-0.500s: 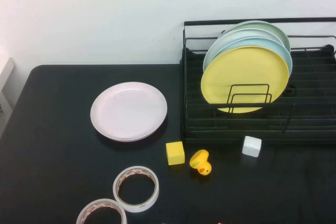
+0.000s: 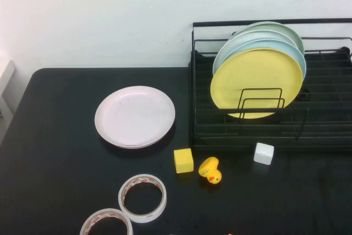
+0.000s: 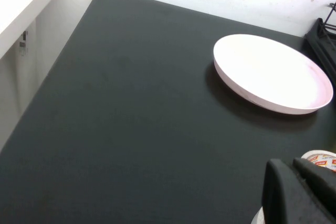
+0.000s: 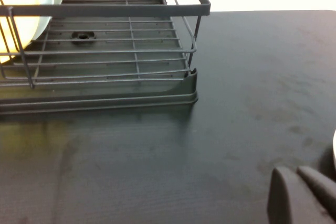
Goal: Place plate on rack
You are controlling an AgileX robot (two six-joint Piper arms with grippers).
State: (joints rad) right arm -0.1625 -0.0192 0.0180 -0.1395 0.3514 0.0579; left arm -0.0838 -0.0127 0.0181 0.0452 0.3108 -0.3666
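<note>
The pale pink plate (image 2: 135, 116) lies flat on the black table left of the rack; it also shows in the left wrist view (image 3: 272, 73). The black wire rack (image 2: 327, 130) stands at the back right and holds a yellow plate (image 2: 256, 81) with pale blue and green plates behind it. Its near corner shows in the right wrist view (image 4: 126, 51). Neither arm shows in the high view. My left gripper (image 3: 294, 187) is shut and empty, well short of the plate. My right gripper (image 4: 299, 190) is shut and empty over bare table beside the rack.
A yellow cube (image 2: 183, 160), a yellow rubber duck (image 2: 210, 170) and a white cube (image 2: 263, 153) sit in front of the rack. Two tape rolls (image 2: 143, 197) lie near the front edge, one beside my left gripper (image 3: 321, 159). A white wall runs behind.
</note>
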